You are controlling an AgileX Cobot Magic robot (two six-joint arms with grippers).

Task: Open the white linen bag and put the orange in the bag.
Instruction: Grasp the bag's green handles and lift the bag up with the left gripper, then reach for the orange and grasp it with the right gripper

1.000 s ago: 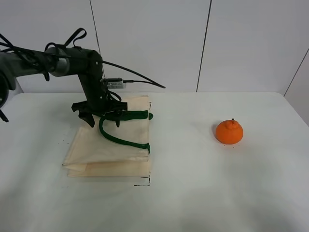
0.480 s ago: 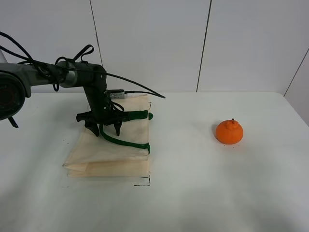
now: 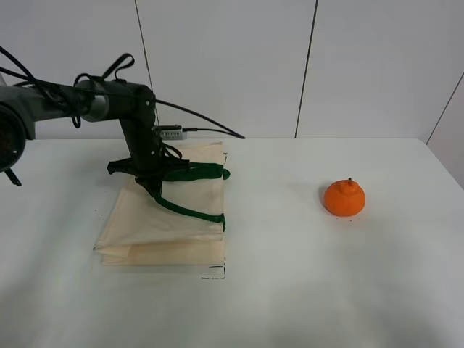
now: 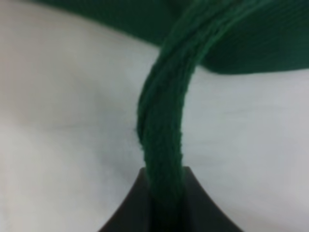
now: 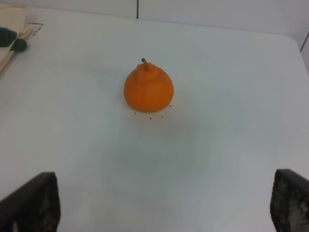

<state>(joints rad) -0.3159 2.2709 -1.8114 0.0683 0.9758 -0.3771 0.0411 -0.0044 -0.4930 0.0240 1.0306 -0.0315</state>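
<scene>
- White linen bag (image 3: 163, 225): cream off-white, plain, no pattern.
- Strap handles (image 3: 190, 212): dark green, with a ribbed weave in the close view.
- Orange (image 3: 344, 198): bright orange, with a dark stem.
- Table (image 3: 312, 290): white, with small black marks by the bag's near right corner.
- Wall (image 3: 225, 65): white panels, dark seams.
- Left arm (image 3: 58, 101): black and dark grey, with black cables.

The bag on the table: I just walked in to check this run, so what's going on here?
The left gripper is down on the white bag, its jaws shut on a green strap. The bag lies flat and closed on the table. The orange sits apart on the table's right side, untouched; the right gripper is open, facing it.
</scene>
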